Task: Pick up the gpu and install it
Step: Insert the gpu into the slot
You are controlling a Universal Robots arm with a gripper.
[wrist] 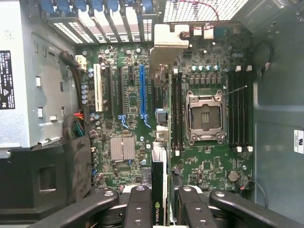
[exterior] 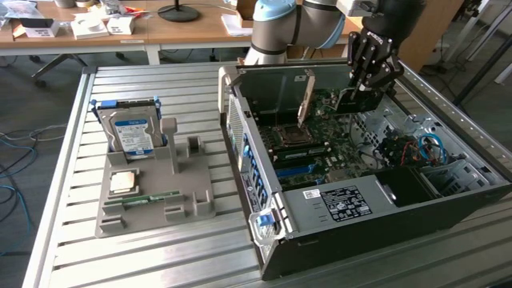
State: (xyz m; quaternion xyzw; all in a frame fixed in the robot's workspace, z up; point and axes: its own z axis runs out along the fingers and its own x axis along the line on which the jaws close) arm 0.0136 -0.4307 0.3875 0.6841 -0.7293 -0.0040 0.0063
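My black multi-fingered gripper [exterior: 361,89] grasps the thin dark gpu [exterior: 357,102], upper right in the exterior view. It should go down level and parallel to the long blue motherboard slot [wrist: 141,90].

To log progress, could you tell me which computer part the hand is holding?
The gpu, gripped over the motherboard; hard drive, processor and memory stick sit in the grey tray.

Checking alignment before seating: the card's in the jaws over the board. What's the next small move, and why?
Probably a small sideways shift toward the long blue slot, with no descent yet. In the wrist view the gpu, clamped edge-on in the jaws, runs parallel to that slot but appears offset toward the CPU socket. The viewing angle may exaggerate the offset.
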